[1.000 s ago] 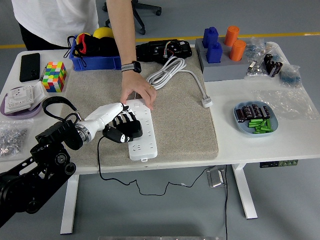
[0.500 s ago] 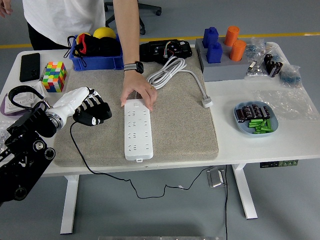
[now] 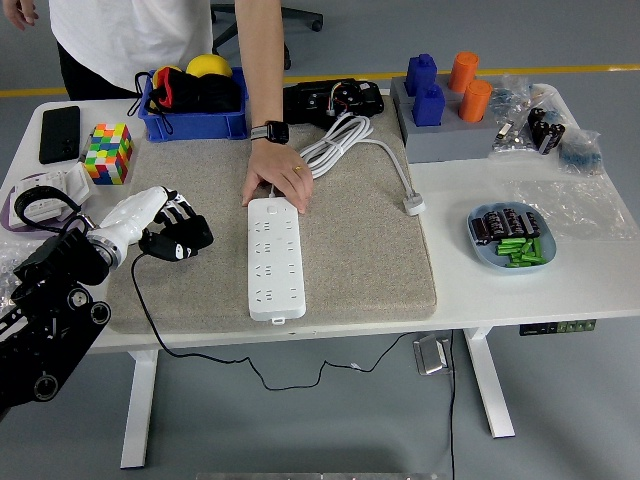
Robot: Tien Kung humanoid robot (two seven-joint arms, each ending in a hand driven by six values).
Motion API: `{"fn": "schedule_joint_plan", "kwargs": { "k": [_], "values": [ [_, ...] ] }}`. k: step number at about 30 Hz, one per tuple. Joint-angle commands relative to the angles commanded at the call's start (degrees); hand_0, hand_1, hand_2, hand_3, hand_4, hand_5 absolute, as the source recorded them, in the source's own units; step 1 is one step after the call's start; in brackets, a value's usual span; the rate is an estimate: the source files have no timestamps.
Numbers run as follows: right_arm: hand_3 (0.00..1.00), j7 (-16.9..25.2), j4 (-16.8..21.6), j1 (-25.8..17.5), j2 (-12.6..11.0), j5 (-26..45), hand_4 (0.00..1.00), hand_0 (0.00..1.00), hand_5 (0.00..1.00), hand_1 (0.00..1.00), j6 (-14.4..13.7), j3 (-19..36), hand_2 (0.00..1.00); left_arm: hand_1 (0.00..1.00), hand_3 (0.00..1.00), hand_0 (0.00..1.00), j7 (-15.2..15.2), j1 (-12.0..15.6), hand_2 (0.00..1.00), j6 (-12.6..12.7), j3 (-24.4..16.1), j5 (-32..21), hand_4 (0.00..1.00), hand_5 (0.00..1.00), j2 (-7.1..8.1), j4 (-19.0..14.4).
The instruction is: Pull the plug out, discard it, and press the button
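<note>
- Left hand (image 3: 172, 226): over the left part of the mat, fingers curled around a black plug (image 3: 168, 248); a black cord (image 3: 215, 345) drops from it over the table's near edge.
- Right hand: outside the view.
- Power strip (image 3: 274, 258): one, white, lying lengthwise on the mat, well apart from the plug; its sockets show nothing plugged in.
- Person's hand (image 3: 280, 180): one, with a watch at the wrist, pressing on the far end of the power strip.
- Mat (image 3: 360, 235): one, beige, covering the middle of the white table (image 3: 590, 280).
- White cable (image 3: 340, 140): one coiled bundle at the mat's far edge, its plug end (image 3: 413, 206) resting at the right edge.
- Left of the mat: one colour cube (image 3: 108, 152), one black phone (image 3: 59, 133); at its far left corner, one blue bin (image 3: 190, 105) of mixed items.
- Far right: one grey block (image 3: 445, 135) carrying two blue and two orange shapes.
- Right: one blue plate (image 3: 512, 240) with dark and green pieces; their count cannot be told.
- Room: grey floor (image 3: 560, 35) with a yellow line; an office chair base (image 3: 290, 15) behind the person.
</note>
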Motion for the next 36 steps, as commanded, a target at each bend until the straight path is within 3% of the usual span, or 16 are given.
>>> {"fn": "schedule_joint_plan", "kwargs": {
  "k": [2,3,12,14,15,20,21,26,27,31,32,33,36],
  "values": [
    [0.722,0.01,0.02,0.08,-0.02,-0.01,0.771,0.748,0.629,0.701,0.01,-0.01,0.709,0.711,0.775,0.686,0.47,-0.12,0.699,-0.22,0.19,0.39,0.869,0.002,-0.07,-0.07],
    [0.722,0.00,0.01,0.12,0.00,-0.01,0.771,0.748,0.629,0.701,0.01,0.02,0.709,0.864,0.880,0.795,0.75,-0.17,0.833,-0.52,0.26,0.72,0.983,0.002,-0.09,-0.05],
    [0.723,0.00,-0.03,0.09,-0.19,-0.06,0.771,0.748,0.628,0.701,-0.03,0.13,0.709,0.894,0.898,0.830,1.78,-0.30,0.862,-1.68,0.44,0.65,0.988,0.025,0.27,-1.17],
    [0.723,-0.01,-0.04,0.00,-0.21,-0.08,0.771,0.748,0.628,0.701,-0.01,0.06,0.709,0.894,0.898,0.830,1.23,-0.47,0.862,-1.27,0.52,-0.05,0.988,0.025,0.39,-2.74],
    [0.724,0.00,-0.04,-0.05,-0.19,-0.08,0.772,0.748,0.628,0.701,-0.02,0.06,0.709,0.819,0.893,0.770,0.97,-0.64,0.791,-1.06,0.68,-0.54,0.990,0.029,0.45,-3.69],
    [0.724,0.00,0.01,-0.13,-0.03,-0.03,0.772,0.748,0.628,0.701,0.00,0.00,0.709,0.819,0.893,0.770,-1.60,-2.53,0.791,-0.28,2.98,-3.49,0.990,0.029,0.28,-7.03],
    [0.723,0.01,0.03,-0.13,0.01,-0.01,0.772,0.749,0.627,0.701,-0.01,-0.01,0.709,0.537,0.839,0.612,-2.22,-3.09,0.479,0.03,3.69,-3.82,0.739,0.002,0.10,-7.17],
    [0.723,0.07,0.05,-0.06,0.15,0.06,0.772,0.749,0.627,0.701,-0.05,-0.12,0.709,0.537,0.839,0.612,-2.32,-7.95,0.479,-0.42,8.66,-3.61,0.739,0.002,-1.78,-4.15],
    [0.723,0.07,0.06,-0.04,0.14,0.08,0.772,0.749,0.626,0.701,-0.05,-0.13,0.709,0.270,0.651,0.302,-1.79,-8.91,0.261,-0.78,9.51,-3.98,0.361,0.002,-2.01,-3.49],
    [0.723,0.02,-0.05,-0.06,0.11,0.06,0.772,0.749,0.626,0.701,-0.05,0.07,0.709,0.270,0.651,0.302,3.08,-12.10,0.261,-2.47,12.43,-4.63,0.361,0.002,-2.65,-1.28],
    [0.723,0.01,-0.06,-0.07,0.10,0.05,0.772,0.749,0.626,0.701,-0.04,0.09,0.709,0.270,0.651,0.302,3.87,-12.47,0.261,-2.62,12.76,-4.62,0.361,0.002,-2.73,-0.93],
    [0.723,0.00,-0.08,-0.09,0.10,0.03,0.772,0.749,0.627,0.701,-0.05,0.17,0.709,0.217,0.669,0.253,4.65,-13.01,0.239,-2.73,13.21,-4.56,0.296,0.002,-2.90,-0.24],
    [0.723,-0.01,-0.12,-0.17,0.15,0.07,0.772,0.749,0.627,0.701,-0.03,0.27,0.709,0.217,0.669,0.253,6.67,-14.56,0.239,-3.51,14.46,-4.56,0.296,0.002,-3.51,2.48]
  ]
}}
